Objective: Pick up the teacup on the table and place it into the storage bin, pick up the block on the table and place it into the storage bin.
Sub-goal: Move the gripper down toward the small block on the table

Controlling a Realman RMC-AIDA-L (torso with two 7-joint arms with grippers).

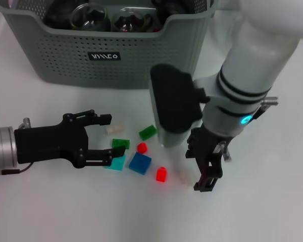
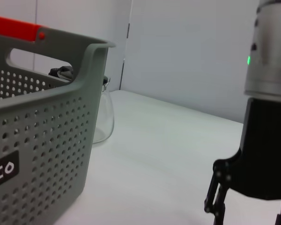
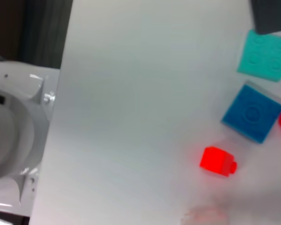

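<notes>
Nearest to the camera hangs the right gripper (image 1: 208,174), pointing down at the table (image 1: 272,201), just right of a small red block (image 1: 161,174). Its fingers are spread. To the left, the left gripper (image 1: 103,140) hangs raised and released, its far finger near a cream block (image 1: 112,129) and its near finger above a turquoise block (image 1: 116,163). Between the grippers lie also a blue block (image 1: 140,163), two green blocks (image 1: 147,132) and a second red piece (image 1: 142,147). The storage bin (image 1: 65,55) stands at the far side and already holds glass items; no teacup is seen on the table.

I think the danger is the crowding: the blocks sit close together, so closing fingers may push the neighbours away or catch two at once. Also both arms work near one cluster and could collide.
</notes>
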